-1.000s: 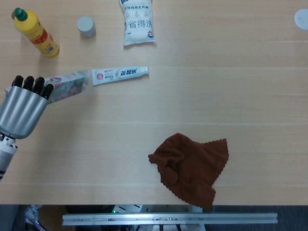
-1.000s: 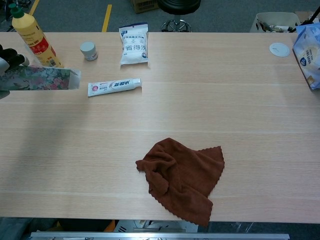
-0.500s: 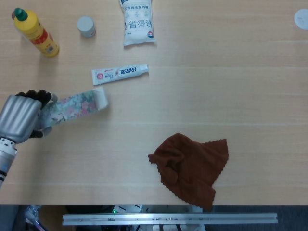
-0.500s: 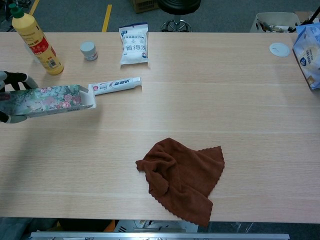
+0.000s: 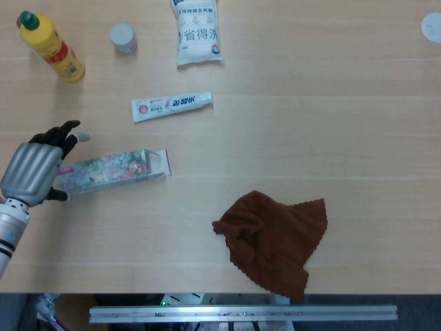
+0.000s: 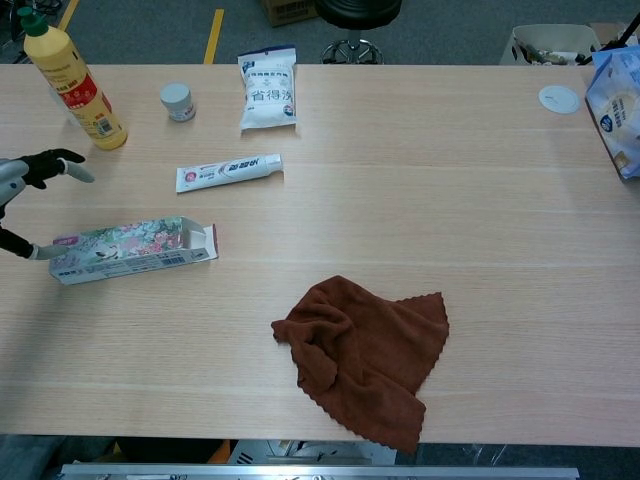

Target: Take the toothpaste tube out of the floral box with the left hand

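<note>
The white toothpaste tube [image 5: 171, 106] [image 6: 229, 171] lies flat on the table, outside the box. Nearer to me, the floral box [image 5: 114, 169] [image 6: 130, 249] lies on its side, its open flap end pointing right. My left hand [image 5: 36, 169] [image 6: 30, 168] is at the box's left end, its fingers spread apart above and below that end and holding nothing. One fingertip looks to be just at the box's left edge in the chest view. My right hand shows in neither view.
At the back stand a yellow bottle [image 5: 52, 45], a small grey jar [image 5: 124, 38] and a white pouch [image 5: 198, 32]. A brown cloth [image 5: 274, 240] lies crumpled front centre. A white disc [image 6: 559, 98] and a blue bag [image 6: 618, 105] sit far right.
The left hand carried the floral box toward me and down onto the table, then spread its fingers and let go. The toothpaste tube has stayed where it was.
</note>
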Tool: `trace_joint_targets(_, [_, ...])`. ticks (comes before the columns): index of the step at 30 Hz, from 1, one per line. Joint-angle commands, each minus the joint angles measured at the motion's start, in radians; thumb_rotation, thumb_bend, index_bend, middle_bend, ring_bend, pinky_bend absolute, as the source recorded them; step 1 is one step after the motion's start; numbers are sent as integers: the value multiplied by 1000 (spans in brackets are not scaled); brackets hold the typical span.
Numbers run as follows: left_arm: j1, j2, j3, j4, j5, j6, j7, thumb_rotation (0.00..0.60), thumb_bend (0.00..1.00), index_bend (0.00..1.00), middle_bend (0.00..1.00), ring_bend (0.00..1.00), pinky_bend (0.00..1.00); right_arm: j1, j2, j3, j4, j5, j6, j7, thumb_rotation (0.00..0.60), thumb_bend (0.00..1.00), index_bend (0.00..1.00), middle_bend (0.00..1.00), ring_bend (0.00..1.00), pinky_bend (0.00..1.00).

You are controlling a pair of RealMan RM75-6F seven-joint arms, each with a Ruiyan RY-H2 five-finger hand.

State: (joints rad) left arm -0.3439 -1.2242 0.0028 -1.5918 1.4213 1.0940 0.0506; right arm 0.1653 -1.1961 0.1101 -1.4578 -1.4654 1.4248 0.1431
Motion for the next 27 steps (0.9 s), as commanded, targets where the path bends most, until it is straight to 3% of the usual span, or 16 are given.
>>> trace_joint_targets(1, [6,-13,-3,17,8,21,-32,600,172,193,79,144,249,-1,0,2,0,0,3,4,600,49,311,323,207,333])
trace_joint_targets(7, [43,-38,-46,44,26,149,-136,600,172,205,80,141,251,-6,-1,7,-5,-2,20,9,600,49,311,323,207,333])
trace_joint_targets(12, [74,-68,-91,78,36,268,-182,600,173,280,160,183,280,-19,7,7,-24,-8,48,6,600,49,311,323,207,333])
trace_joint_targets(18, [90,-41,-99,73,61,334,-74,600,173,397,309,294,368,-63,29,-7,-83,-20,111,-51,600,49,311,323,207,333])
trace_joint_targets(27, [132,4,-76,26,94,396,-1,600,173,439,371,324,423,-157,40,-47,-175,-41,226,-149,600,49,311,323,207,333])
